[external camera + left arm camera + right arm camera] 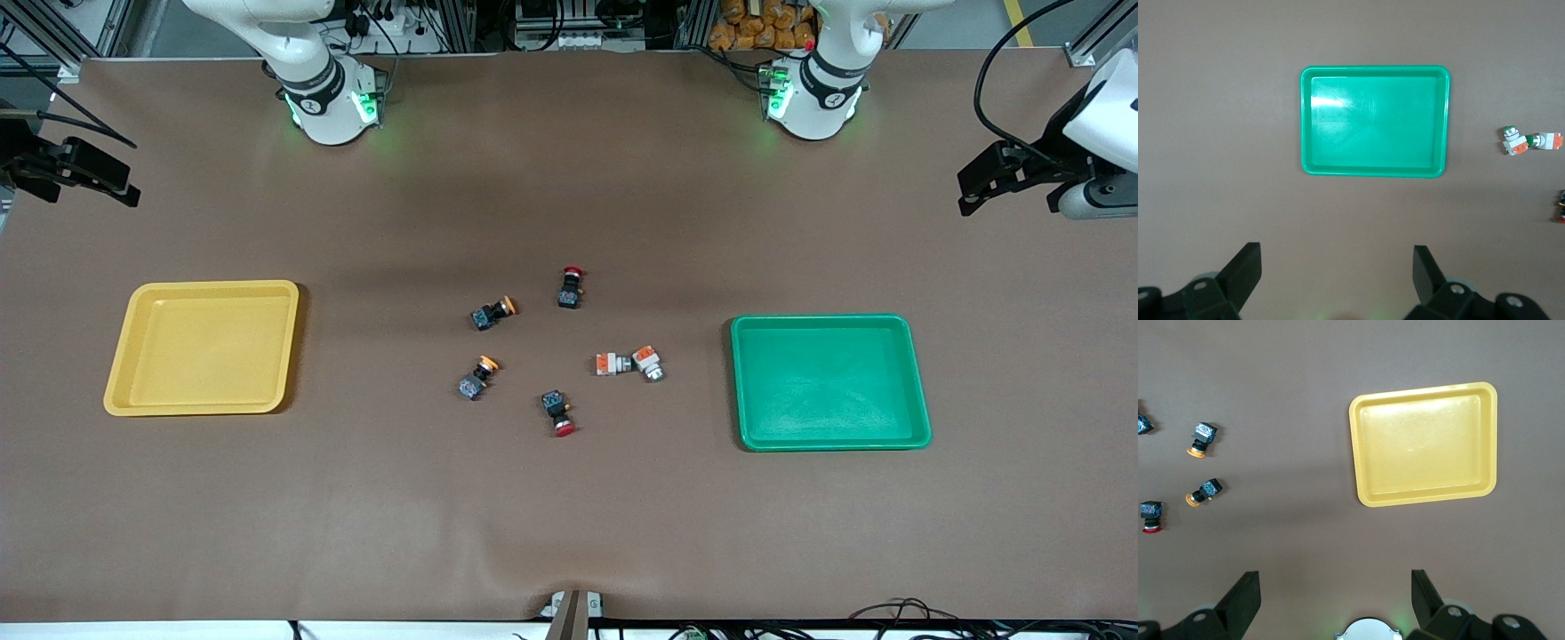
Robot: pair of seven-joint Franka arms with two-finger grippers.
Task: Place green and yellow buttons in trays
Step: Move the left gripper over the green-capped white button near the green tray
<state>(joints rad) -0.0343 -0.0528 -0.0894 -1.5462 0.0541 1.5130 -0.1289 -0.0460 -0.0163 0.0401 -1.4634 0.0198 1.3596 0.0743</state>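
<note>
The yellow tray (203, 347) lies toward the right arm's end of the table and the green tray (829, 380) toward the left arm's end; both are empty. Between them lie two black-bodied buttons with orange-yellow caps (492, 313) (476, 378) and two white-bodied buttons with orange parts (612, 364) (648, 363), which touch each other. My left gripper (1337, 267) is open and empty, high above the table beside the green tray (1375, 120). My right gripper (1335, 590) is open and empty, high above the table beside the yellow tray (1425, 443).
Two black-bodied switches with red caps (571, 287) (558, 413) lie among the buttons. The arm bases (331, 98) (813, 89) stand along the table's edge farthest from the front camera. A brown mat (569, 516) covers the table.
</note>
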